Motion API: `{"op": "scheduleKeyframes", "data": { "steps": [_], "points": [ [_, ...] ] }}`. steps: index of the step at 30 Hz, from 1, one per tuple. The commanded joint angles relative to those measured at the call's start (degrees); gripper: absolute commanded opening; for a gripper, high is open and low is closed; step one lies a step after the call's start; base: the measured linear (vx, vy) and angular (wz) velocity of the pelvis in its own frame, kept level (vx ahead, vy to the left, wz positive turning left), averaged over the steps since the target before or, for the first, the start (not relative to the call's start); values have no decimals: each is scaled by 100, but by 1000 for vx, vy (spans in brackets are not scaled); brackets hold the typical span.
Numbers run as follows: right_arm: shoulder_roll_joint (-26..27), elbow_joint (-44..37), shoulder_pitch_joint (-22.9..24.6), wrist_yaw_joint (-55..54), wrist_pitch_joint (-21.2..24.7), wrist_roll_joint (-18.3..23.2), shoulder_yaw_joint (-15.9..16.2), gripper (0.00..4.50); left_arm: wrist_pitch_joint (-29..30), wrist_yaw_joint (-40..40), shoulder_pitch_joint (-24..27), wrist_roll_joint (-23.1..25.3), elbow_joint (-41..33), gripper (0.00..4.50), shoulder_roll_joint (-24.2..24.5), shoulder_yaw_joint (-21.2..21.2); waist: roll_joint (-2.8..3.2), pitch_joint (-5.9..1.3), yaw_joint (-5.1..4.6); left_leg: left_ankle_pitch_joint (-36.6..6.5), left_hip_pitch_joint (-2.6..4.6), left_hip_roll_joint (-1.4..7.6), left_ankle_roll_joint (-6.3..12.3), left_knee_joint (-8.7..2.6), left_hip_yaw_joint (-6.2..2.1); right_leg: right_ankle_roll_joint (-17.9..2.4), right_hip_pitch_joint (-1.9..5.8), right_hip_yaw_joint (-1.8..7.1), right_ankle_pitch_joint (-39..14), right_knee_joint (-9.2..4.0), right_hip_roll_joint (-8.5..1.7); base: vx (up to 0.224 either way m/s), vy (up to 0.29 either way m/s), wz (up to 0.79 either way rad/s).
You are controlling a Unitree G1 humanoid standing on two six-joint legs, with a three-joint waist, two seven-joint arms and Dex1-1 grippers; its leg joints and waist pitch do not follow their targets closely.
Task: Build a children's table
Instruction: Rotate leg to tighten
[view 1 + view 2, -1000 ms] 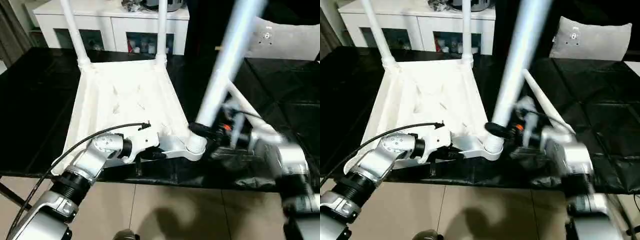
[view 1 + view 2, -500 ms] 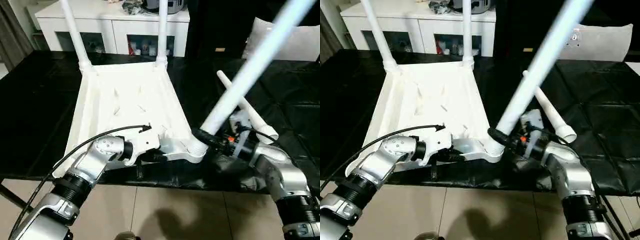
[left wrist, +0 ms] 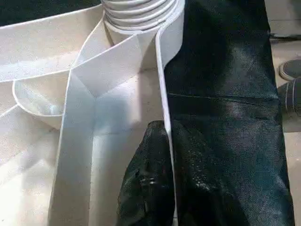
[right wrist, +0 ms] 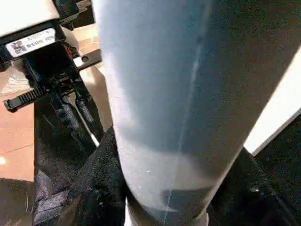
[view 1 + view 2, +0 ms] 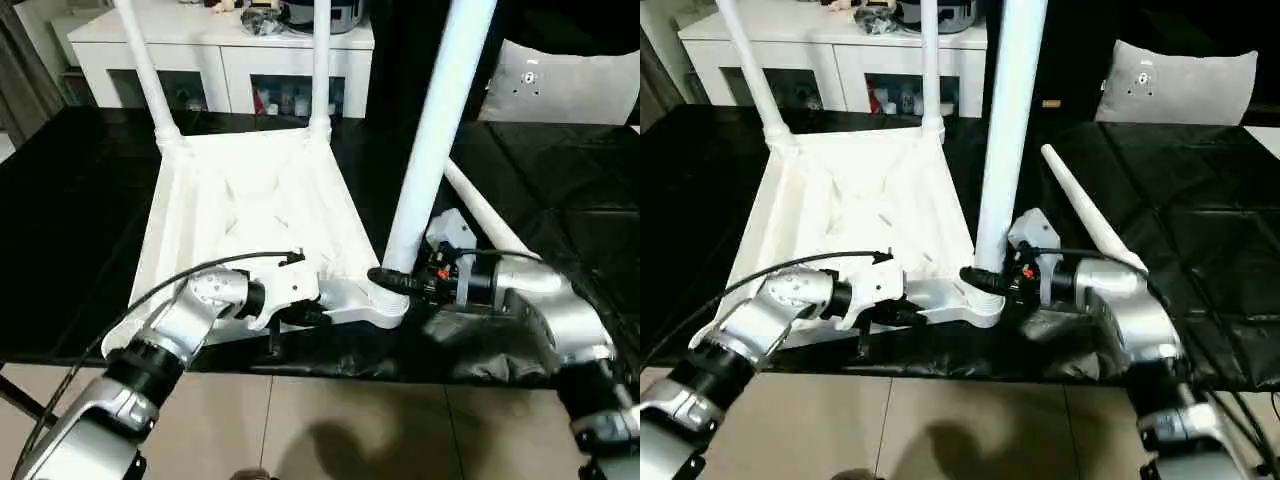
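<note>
The children's table top [image 5: 250,210] lies upside down on the black cover, ribs facing up. Two white legs [image 5: 145,70] [image 5: 321,60] stand upright in its far corner sockets. A third leg [image 5: 435,130] stands nearly upright in the near right socket [image 5: 385,305]. My right gripper [image 5: 395,282] is shut around this leg's base, black fingers [image 4: 94,179] on either side of it. My left gripper [image 5: 315,312] is shut on the top's near rim [image 3: 164,117], one finger [image 3: 150,188] inside the wall. A fourth leg [image 5: 1085,215] lies loose on the cover to the right.
A long white cabinet [image 5: 240,50] stands behind the table, and a white cushion [image 5: 565,85] rests at the back right. The black cover [image 5: 70,200] ends just past the near rim, with tiled floor [image 5: 330,420] below.
The third leg has swung from leaning far right to nearly upright in the near right socket, with my right forearm following. My left gripper has kept its hold on the rim.
</note>
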Motion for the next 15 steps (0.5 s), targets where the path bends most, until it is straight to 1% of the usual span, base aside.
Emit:
{"op": "scheduleKeyframes", "data": {
  "steps": [1, 2, 5, 6, 7, 8, 9, 11, 12, 13, 14, 15],
  "points": [
    [60, 475, 358, 88, 291, -475, 594, 186, -244, -66, -272, 117, -12, 0, -14, -16, 5, -214, -50, -2115, 103, 220, -132, -459, -62, -1063, 77, 235, -1713, -533, -445, 0, 0, 0],
    [75, 449, 373, 88, 308, -458, 585, 186, -254, -76, -284, 115, 18, 0, -6, -12, 19, -207, -53, -2144, 97, 221, -142, -469, -68, -1030, 78, 235, -1785, -546, -449, 0, 0, 0],
    [129, 324, 470, 10, 346, -410, 554, 186, -225, -133, -260, 78, 35, 0, 37, 1, 17, -191, -61, -2245, 109, 229, -157, -496, -75, -980, 72, 239, -1926, -561, -451, 0, 0, 0],
    [152, 298, 499, -47, 358, -396, 534, 186, -179, -174, -224, 40, -2, 0, 50, 21, 34, -179, -61, -2277, 111, 232, -164, -502, -78, -975, 65, 241, -1956, -564, -451, 0, 0, 0],
    [241, 240, 564, -298, 425, -360, 431, 186, -6, -207, -105, -39, -163, 0, 77, 67, 39, -172, -67, -2319, 120, 231, -174, -513, -75, -960, 61, 246, -1976, -577, -445, 0, 0, 0],
    [315, 221, 590, -539, 510, -350, 344, 186, 146, -165, -30, -81, -263, 0, 75, 109, 34, -173, -68, -2271, 122, 231, -192, -525, -68, -981, 60, 255, -1881, -562, -444, 0, 0, 0],
    [363, 213, 603, -698, 568, -346, 288, 186, 244, -130, 16, -104, -322, 0, 70, 136, 25, -165, -76, -2276, 118, 228, -192, -533, -68, -973, 61, 253, -1910, -571, -441, 0, 0, 0],
    [460, 186, 628, -1145, 602, -454, 199, 186, 472, 2, 113, -137, -469, 0, 46, 197, 45, -130, -132, -2516, 142, 222, -258, -556, -84, -901, 33, 253, -2309, -604, -444, 0, 0, 0],
    [486, 167, 638, -1241, 635, -471, 178, 186, 547, 56, 138, -140, -513, 0, 32, 216, 39, -121, -151, -2583, 145, 221, -273, -563, -88, -879, 23, 253, -2409, -617, -442, 0, 0, 0],
    [623, 69, 680, -1737, 839, -556, 69, 186, 928, 317, 260, -178, -733, 0, -55, 315, 47, -97, -201, -2761, 162, 222, -301, -573, -98, -826, 3, 255, -2679, -645, -445, 0, 0, 0],
    [808, 8, 684, -2198, 1111, -581, -62, 186, 1267, 628, 363, -197, -914, 0, -206, 407, 51, -60, -233, -2943, 178, 205, -319, -576, -111, -726, -35, 248, -3086, -692, -448, 0, 0, 0],
    [808, 8, 684, -2198, 1111, -581, -62, 186, 1267, 628, 363, -197, -914, 0, -206, 407, 48, -57, -261, -2989, 184, 202, -356, -580, -119, -683, -35, 245, -3229, -691, -446, 0, 0, 0]
  ]
}}
